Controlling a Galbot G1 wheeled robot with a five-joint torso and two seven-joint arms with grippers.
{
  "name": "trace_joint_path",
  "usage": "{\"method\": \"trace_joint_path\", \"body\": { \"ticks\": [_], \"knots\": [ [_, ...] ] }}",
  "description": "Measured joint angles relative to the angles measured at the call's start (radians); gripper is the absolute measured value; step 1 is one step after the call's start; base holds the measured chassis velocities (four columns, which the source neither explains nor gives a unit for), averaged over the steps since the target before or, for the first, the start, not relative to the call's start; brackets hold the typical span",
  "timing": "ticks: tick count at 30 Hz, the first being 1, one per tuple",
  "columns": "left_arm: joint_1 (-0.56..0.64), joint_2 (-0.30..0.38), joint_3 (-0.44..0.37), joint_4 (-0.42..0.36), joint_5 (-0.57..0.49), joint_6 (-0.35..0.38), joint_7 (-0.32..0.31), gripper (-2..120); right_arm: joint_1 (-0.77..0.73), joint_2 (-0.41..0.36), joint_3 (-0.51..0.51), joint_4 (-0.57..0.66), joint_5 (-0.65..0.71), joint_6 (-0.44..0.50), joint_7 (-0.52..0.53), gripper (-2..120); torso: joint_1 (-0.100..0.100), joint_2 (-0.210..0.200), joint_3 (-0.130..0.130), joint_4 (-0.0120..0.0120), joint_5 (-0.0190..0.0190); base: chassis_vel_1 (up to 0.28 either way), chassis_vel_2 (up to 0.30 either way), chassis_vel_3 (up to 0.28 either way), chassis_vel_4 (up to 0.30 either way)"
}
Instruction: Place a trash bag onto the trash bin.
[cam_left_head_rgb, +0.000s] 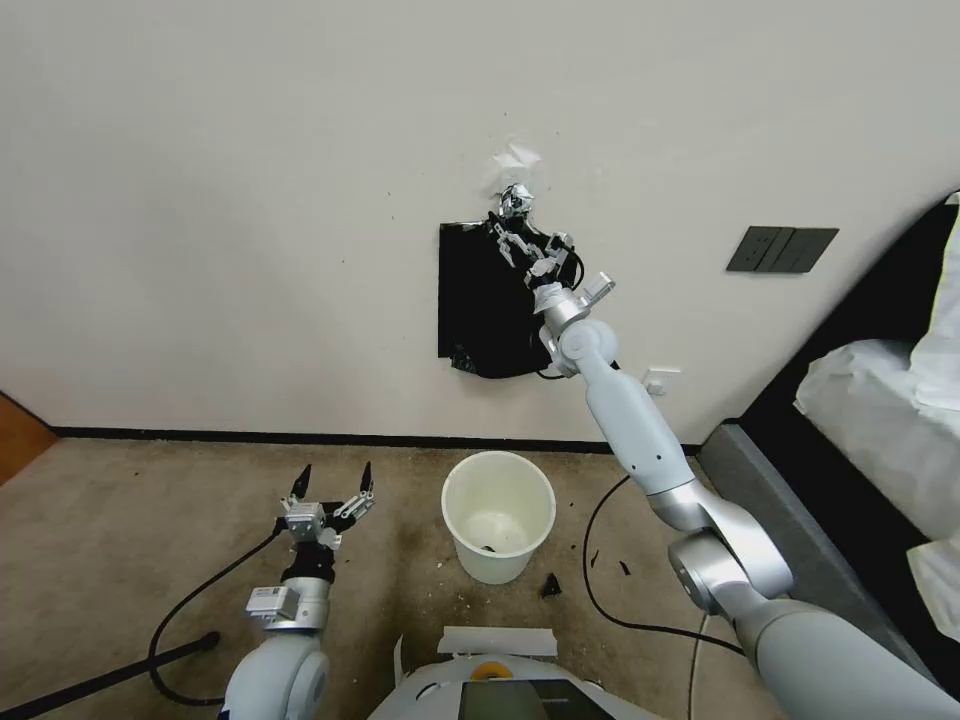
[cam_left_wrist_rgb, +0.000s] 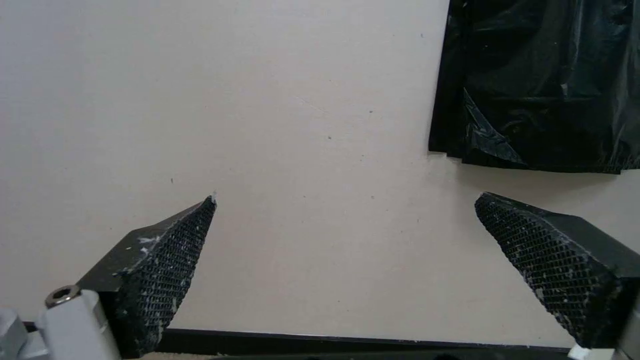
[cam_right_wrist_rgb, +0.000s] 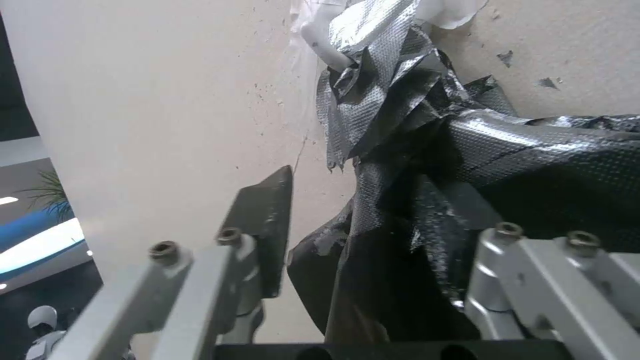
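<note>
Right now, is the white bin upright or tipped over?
Upright: the trash bin stands on its base on the floor, open mouth up, nearly empty, with no bag lining it.

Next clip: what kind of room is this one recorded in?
Probably a bedroom or hotel-style room: white bedding on a dark bed frame, beige carpet, a dark wall switch panel, and a small round off-white plastic bin.

Glossy black trash bag (cam_left_head_rgb: 485, 300), finely dotted, perhaps embossed, beside the right gripper (cam_right_wrist_rgb: 373, 225); off-white trash bin (cam_left_head_rgb: 498, 515); cream wall (cam_left_head_rgb: 220, 200).
</note>
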Motion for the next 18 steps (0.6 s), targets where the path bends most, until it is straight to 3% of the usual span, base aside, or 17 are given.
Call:
{"method": "trace_joint_path", "body": {
  "ticks": [5, 6, 9, 10, 18],
  "knots": [
    [-0.002, -0.001, 0.003, 0.003, 0.000, 0.000, 0.000, 100, -0.001, -0.001, 0.005, 0.003, 0.000, 0.000, 0.000, 21, 0.000, 0.000, 0.000, 0.0000, 0.0000, 0.000, 0.000, 0.000, 0.000],
    [-0.003, -0.001, 0.004, 0.004, 0.000, 0.000, 0.000, 100, -0.001, -0.001, 0.005, 0.002, 0.000, 0.001, 0.000, 12, 0.000, 0.000, 0.000, 0.0000, 0.0000, 0.000, 0.000, 0.000, 0.000],
    [-0.003, -0.001, 0.004, 0.004, 0.000, 0.000, 0.000, 100, -0.001, -0.001, 0.005, 0.002, 0.000, 0.001, 0.000, 12, 0.000, 0.000, 0.000, 0.0000, 0.0000, 0.000, 0.000, 0.000, 0.000],
    [-0.004, -0.002, 0.004, 0.005, 0.000, 0.000, 0.000, 100, -0.001, 0.000, 0.005, 0.000, -0.001, 0.001, 0.000, 0, 0.000, 0.000, 0.000, 0.0000, 0.0000, 0.000, 0.000, 0.000, 0.000],
    [-0.001, -0.005, 0.003, 0.005, 0.000, 0.000, -0.001, 100, -0.020, -0.004, -0.004, 0.016, -0.025, 0.026, -0.020, 0, 0.000, 0.000, 0.000, 0.0002, 0.0000, 0.000, 0.000, 0.000, 0.000]
  ]
}}
